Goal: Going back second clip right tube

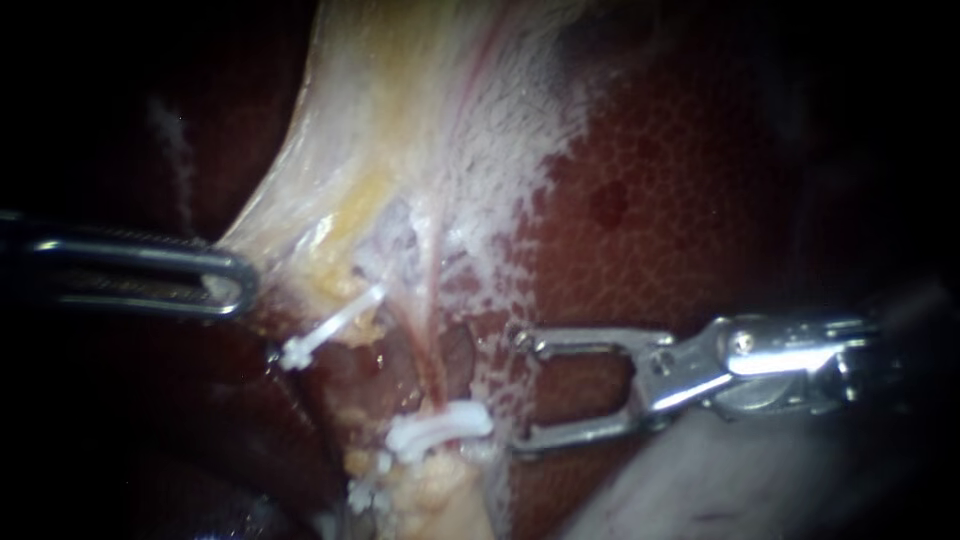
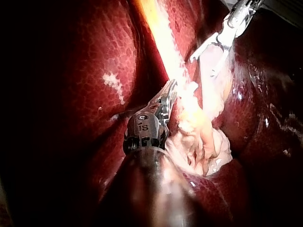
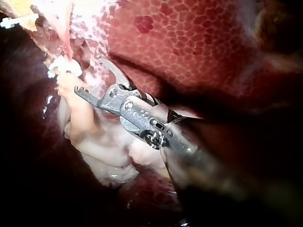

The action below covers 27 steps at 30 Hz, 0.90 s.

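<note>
A thin pink tube, the right tube (image 1: 432, 330), runs down from the pale gallbladder tissue (image 1: 400, 120). A white clip (image 1: 440, 428) lies across its lower end. Another white clip (image 1: 330, 330) sits on a strand further left. My right instrument (image 1: 522, 392) stands just right of the lower clip, apart from it, with its jaws wide open and empty. In the right wrist view its jaws (image 3: 90, 75) gape beside that clip (image 3: 59, 66). My left instrument (image 1: 235, 282) is shut on the edge of the pale tissue and holds it taut; in the left wrist view it (image 2: 169, 90) shows the same.
Dark red mottled liver (image 1: 680, 200) fills the right side behind the right instrument. Yellowish fatty tissue (image 1: 430, 490) bulges below the lower clip. The left margin is dark.
</note>
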Tool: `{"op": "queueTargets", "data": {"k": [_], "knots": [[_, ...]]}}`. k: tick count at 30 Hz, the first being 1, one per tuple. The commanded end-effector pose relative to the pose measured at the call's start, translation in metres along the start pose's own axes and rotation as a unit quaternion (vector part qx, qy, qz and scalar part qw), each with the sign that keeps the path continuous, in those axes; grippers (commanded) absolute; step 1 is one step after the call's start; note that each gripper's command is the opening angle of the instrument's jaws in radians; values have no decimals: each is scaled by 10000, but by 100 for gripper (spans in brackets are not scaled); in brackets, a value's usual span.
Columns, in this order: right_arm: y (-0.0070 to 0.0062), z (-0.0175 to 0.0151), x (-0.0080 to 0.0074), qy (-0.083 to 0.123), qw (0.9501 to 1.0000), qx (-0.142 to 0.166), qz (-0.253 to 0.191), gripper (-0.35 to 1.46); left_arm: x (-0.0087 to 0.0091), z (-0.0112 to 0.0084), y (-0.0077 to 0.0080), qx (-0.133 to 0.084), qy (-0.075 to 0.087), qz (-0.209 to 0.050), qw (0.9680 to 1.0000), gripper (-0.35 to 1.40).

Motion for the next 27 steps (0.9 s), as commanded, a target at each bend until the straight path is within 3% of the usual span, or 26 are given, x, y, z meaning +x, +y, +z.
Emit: {"op": "queueTargets", "data": {"k": [1,8,18,23,27], "knots": [[1,-4,3,3,10000,5,-34,60,0,0,0,-9,-1,0,10000,-35],[1,-19,17,12,9999,-40,-147,60,1,3,-1,-3,1,2,10000,-35],[-3,-19,17,12,9998,-40,-180,60,2,6,0,35,17,7,10000,-35],[-4,-20,17,12,9998,-36,-211,60,12,22,6,104,27,-22,9999,-35],[-4,-22,18,13,9998,-32,-209,60,24,42,15,117,126,-63,9998,-35]]}}
